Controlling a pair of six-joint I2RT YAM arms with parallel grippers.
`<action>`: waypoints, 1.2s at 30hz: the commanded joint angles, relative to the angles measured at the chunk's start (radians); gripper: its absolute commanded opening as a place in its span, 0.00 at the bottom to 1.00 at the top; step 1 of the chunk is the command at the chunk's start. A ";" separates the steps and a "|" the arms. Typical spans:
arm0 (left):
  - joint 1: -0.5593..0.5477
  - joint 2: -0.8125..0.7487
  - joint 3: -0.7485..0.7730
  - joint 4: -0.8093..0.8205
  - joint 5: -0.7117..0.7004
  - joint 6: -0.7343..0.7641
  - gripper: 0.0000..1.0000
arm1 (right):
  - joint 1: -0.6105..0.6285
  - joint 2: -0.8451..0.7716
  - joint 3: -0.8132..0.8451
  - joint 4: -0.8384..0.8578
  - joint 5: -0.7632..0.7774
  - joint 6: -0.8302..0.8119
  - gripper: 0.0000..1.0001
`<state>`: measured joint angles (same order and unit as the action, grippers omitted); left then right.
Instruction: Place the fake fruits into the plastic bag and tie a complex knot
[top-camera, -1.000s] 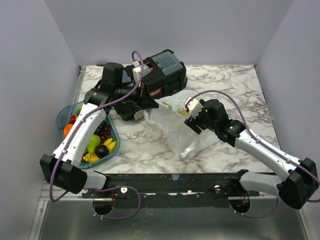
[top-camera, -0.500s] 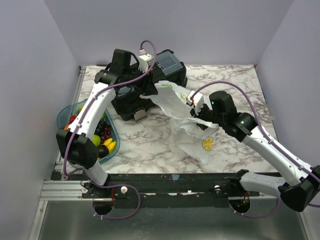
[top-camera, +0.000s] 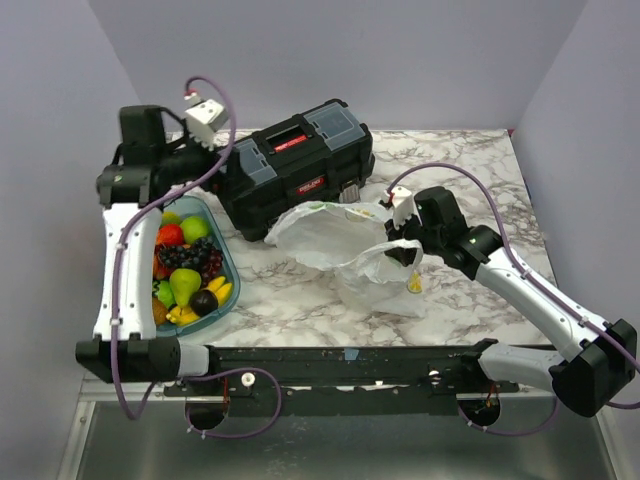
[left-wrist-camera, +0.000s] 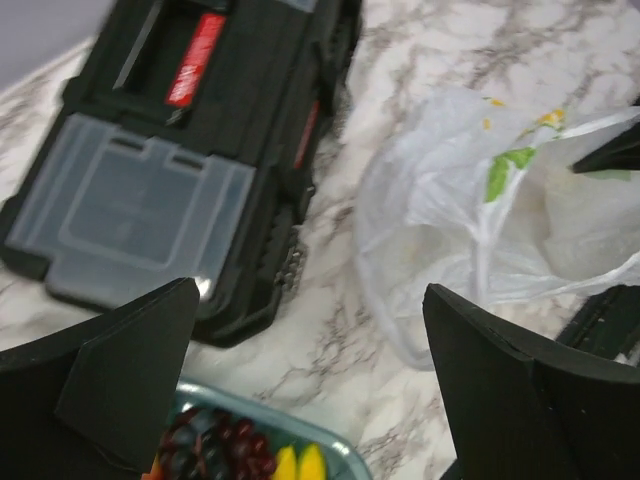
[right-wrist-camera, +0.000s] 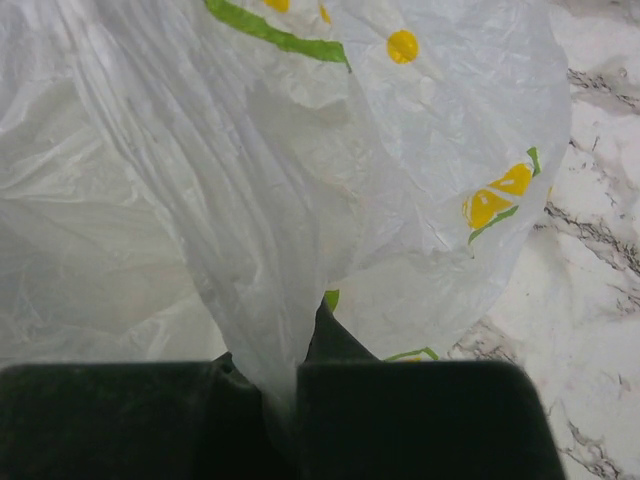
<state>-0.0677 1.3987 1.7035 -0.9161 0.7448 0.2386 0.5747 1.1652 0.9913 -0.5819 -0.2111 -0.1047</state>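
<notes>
Right wrist, plastic bag (right-wrist-camera: 300, 150), translucent, crinkled, lemon-printed

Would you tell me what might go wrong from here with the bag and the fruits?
Only the right gripper pinches the bag, on a bunched fold; it may slip or tear. The bag lies crumpled, so fruits may miss its mouth. The open left gripper may jostle the crowded tray.

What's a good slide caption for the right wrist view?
Right gripper shut on a gathered fold of the lemon-printed plastic bag, marble table at right.
</notes>
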 joint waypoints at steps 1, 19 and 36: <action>0.193 -0.111 -0.091 -0.167 -0.021 0.156 0.98 | -0.007 -0.003 -0.011 0.041 -0.009 0.045 0.01; 0.604 -0.206 -0.547 0.000 -0.627 0.378 0.87 | -0.010 -0.021 -0.012 0.028 -0.084 0.034 0.01; 0.628 0.011 -0.605 0.049 -0.643 0.406 0.78 | -0.010 -0.017 0.015 0.018 -0.058 0.016 0.01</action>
<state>0.5526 1.3853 1.1297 -0.8921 0.1417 0.6445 0.5682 1.1629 0.9894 -0.5694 -0.2707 -0.0795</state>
